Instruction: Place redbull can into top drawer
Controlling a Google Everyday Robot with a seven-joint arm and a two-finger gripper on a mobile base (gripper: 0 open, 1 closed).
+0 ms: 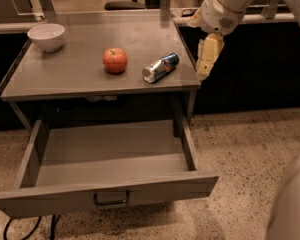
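Far left on the grey table top point(65, 76), 1 white bowl point(46, 36); toward the middle, 1 red apple point(115, 60); just right of it and apart, the redbull can point(160, 67) on its side, silver end toward the near left. Beneath and nearer, the top drawer point(155, 190) pulled wide open, dark handle point(111, 199) centred on its front. Farthest right, just past the table's right edge, the gripper point(207, 60) pointing down, clear of the can, wide open.

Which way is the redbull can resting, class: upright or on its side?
On its side. The redbull can lies flat on the tabletop beside the apple; the gripper hangs just right of it.
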